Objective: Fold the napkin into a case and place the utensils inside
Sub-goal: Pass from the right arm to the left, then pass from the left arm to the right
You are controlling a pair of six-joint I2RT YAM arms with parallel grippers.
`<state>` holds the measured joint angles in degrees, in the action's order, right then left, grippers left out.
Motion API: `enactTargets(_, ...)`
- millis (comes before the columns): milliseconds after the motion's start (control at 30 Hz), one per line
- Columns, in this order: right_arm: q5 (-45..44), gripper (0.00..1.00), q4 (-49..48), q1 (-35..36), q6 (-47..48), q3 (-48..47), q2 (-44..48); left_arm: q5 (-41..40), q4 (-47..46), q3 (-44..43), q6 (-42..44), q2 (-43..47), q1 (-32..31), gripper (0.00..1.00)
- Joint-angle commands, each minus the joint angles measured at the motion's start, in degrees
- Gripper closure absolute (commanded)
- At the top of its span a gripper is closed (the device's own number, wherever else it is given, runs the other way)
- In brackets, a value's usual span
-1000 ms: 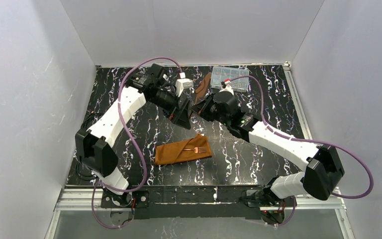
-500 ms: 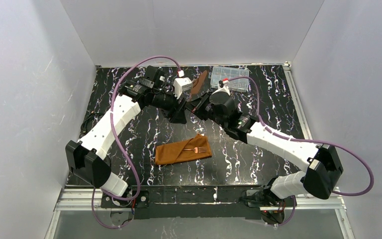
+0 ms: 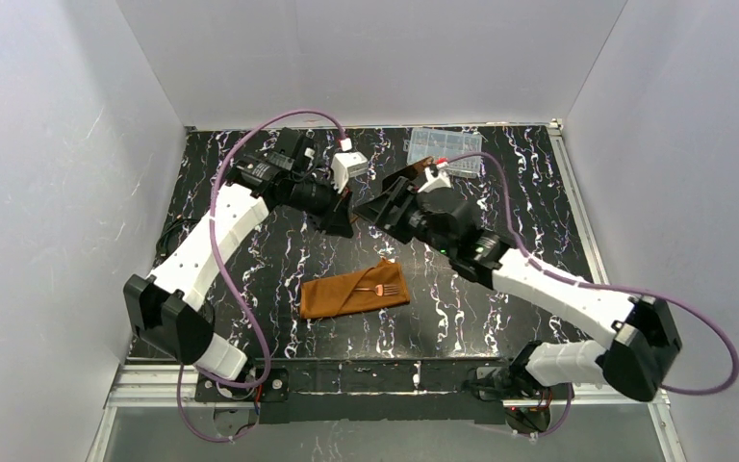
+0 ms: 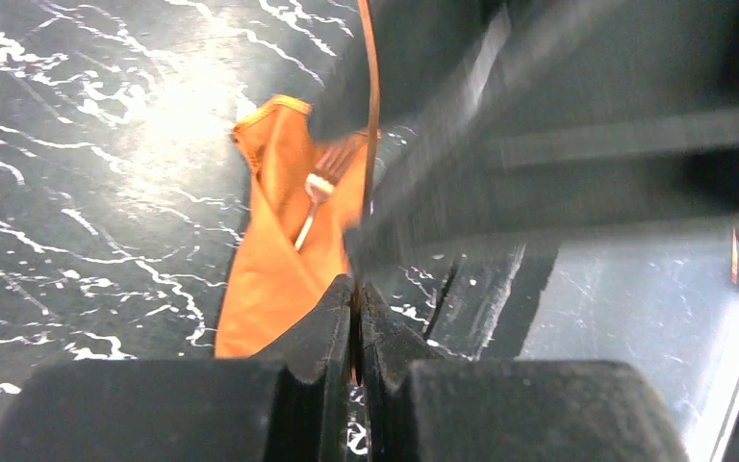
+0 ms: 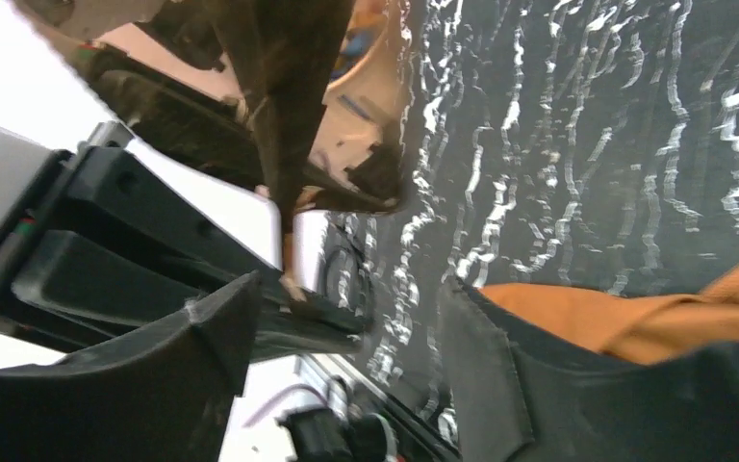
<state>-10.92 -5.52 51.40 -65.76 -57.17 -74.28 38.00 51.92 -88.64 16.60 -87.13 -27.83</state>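
Top external view: the case (image 3: 346,298), a flat rust-orange pouch of folded napkin, lies on the black marbled desk (image 3: 443,308) just on the 6 o'clock side of centre. A copper fork (image 3: 385,286) rests on top of it near its 3 o'clock end. Both arms reach in to meet toward 12 o'clock of the case, the left gripper (image 3: 344,214) and the right gripper (image 3: 370,207) almost nose to nose. A clear plastic box (image 3: 443,146) sits well apart at about 1 o'clock, by the far edge. From the left wrist, the left gripper's (image 4: 356,294) fingers are pressed together on a thin copper utensil (image 4: 370,96), which runs straight away from their tips. Beyond it are the case (image 4: 269,269) and the fork (image 4: 313,197), and a blurred dark mass fills the 3 o'clock side. From the right wrist, the right gripper's (image 5: 346,289) fingers stand apart with nothing between them, and orange cloth (image 5: 654,308) shows at 4 o'clock.
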Motion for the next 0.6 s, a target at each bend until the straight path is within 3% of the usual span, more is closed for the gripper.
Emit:
enactTargets(0, 20.59, 0.15, -5.03, -10.11, 12.27, 4.65, 8.62, 9.66, 2.45, 2.79, 0.92, 6.27, 0.71, 1.00)
enactTargets(100, 46.66, 0.10, -5.76, -24.94, 17.05, 5.28, 10.47, 15.44, 3.82, 3.62, 0.57, 6.70, 1.65, 1.00)
enactTargets(200, 61.18, 0.02, -8.05, -34.21, 18.46, 3.89, 11.10, 18.44, 6.74, 2.94, 1.20, 5.75, 1.73, 1.00)
enactTargets(300, 68.37, 0.02, -10.00, -35.83, 20.25, -0.28, 9.72, 19.10, 8.41, 3.24, 1.88, 5.42, 1.74, 1.00)
enactTargets(400, 70.57, 0.08, -4.27, -35.81, 26.66, -5.73, 7.77, 19.76, 11.23, 3.05, 3.39, 4.61, 1.81, 1.00)
enactTargets(567, 73.73, 0.28, -8.86, -35.82, 24.37, -7.48, 6.04, 20.97, 15.82, 1.81, 5.85, 2.82, 1.82, 1.00)
